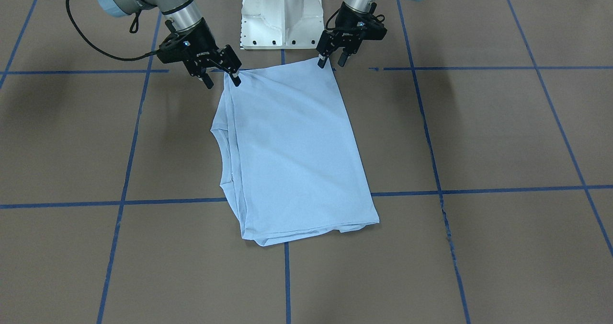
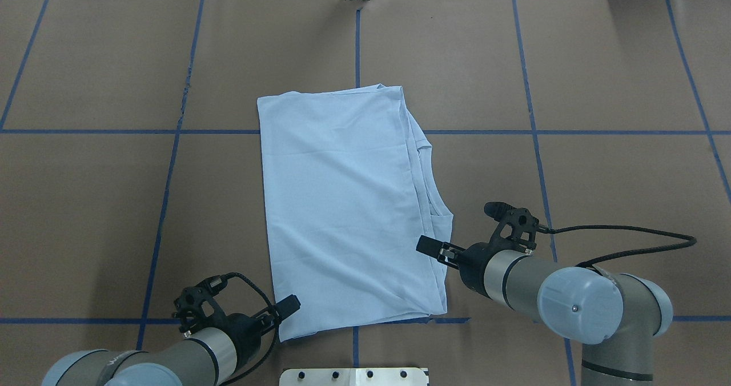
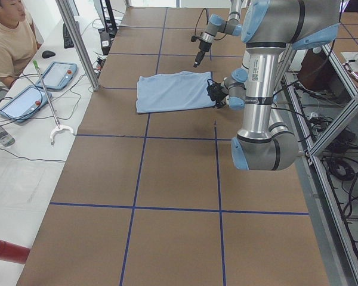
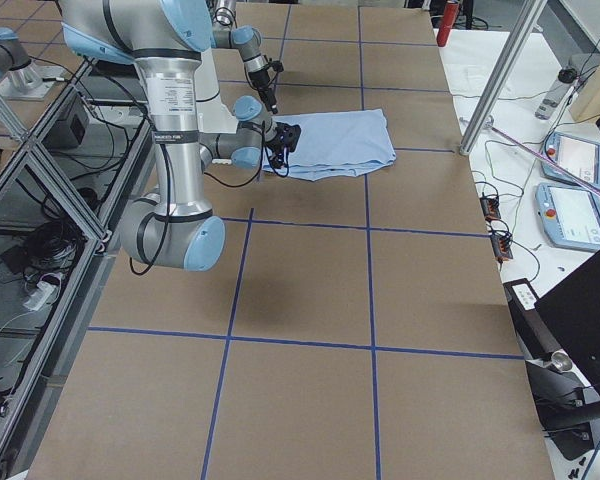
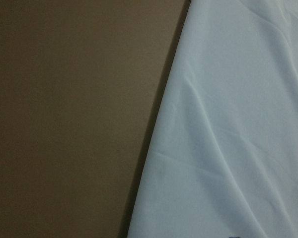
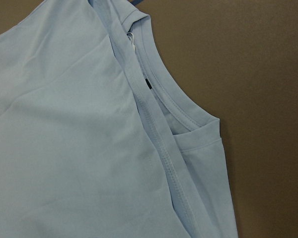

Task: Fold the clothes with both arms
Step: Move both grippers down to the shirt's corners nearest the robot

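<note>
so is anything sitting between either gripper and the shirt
Nothing visible stands between them. The left gripper and right gripper hang open right at the robot-side edge of the folded T-shirt, one near each corner, with only the brown table surface around them.

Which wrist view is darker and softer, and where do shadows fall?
Left wrist view: dim, soft, dark shadow beside the light blue T-shirt. Right wrist view: brighter, collar stitching crisp. Front-facing view: blurred shadows on the brown table.
</note>
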`<control>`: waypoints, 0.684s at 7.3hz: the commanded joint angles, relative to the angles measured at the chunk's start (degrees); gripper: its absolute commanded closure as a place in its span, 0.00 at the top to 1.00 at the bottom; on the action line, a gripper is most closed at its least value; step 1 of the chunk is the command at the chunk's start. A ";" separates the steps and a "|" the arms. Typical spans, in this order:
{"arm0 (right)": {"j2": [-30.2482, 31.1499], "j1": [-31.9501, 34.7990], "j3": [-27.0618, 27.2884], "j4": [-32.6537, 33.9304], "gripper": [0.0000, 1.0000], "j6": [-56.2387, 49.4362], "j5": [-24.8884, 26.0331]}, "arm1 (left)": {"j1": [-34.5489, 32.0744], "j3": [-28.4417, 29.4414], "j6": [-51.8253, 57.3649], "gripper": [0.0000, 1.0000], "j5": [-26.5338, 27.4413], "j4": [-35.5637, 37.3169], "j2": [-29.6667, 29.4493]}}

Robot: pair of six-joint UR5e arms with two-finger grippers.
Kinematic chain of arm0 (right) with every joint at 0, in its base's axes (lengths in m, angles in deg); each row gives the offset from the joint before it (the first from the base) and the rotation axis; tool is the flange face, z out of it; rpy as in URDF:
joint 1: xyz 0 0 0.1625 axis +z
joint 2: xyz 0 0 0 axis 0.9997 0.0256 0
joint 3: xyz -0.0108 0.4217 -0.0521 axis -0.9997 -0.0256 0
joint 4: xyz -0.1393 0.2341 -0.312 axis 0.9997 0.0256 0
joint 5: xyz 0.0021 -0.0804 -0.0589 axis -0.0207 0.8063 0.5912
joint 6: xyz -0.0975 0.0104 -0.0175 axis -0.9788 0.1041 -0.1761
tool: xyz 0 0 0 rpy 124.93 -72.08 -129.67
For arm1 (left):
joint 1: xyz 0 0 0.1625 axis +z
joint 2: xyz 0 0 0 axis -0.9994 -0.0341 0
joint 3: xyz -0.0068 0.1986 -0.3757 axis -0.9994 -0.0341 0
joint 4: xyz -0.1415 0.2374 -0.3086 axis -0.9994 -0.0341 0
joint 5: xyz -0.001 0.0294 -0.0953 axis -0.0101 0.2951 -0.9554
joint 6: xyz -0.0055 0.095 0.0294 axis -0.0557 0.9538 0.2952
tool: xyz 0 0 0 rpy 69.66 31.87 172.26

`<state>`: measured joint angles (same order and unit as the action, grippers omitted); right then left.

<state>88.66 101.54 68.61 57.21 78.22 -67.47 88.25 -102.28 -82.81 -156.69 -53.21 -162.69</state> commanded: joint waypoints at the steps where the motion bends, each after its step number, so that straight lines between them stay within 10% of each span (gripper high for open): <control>1: -0.14 -0.01 -0.01 0.00 1.00 0.00 0.11 | 1.37 0.70 -1.47 0.87 1.31 0.20 -0.50; 5: -0.05 -0.01 -0.01 0.00 1.00 0.00 0.11 | 1.99 1.67 -2.18 0.83 1.92 0.20 -2.52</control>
<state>88.57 101.54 68.60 57.21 78.28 -67.37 90.14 -100.84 -84.95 -154.80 -53.01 -164.65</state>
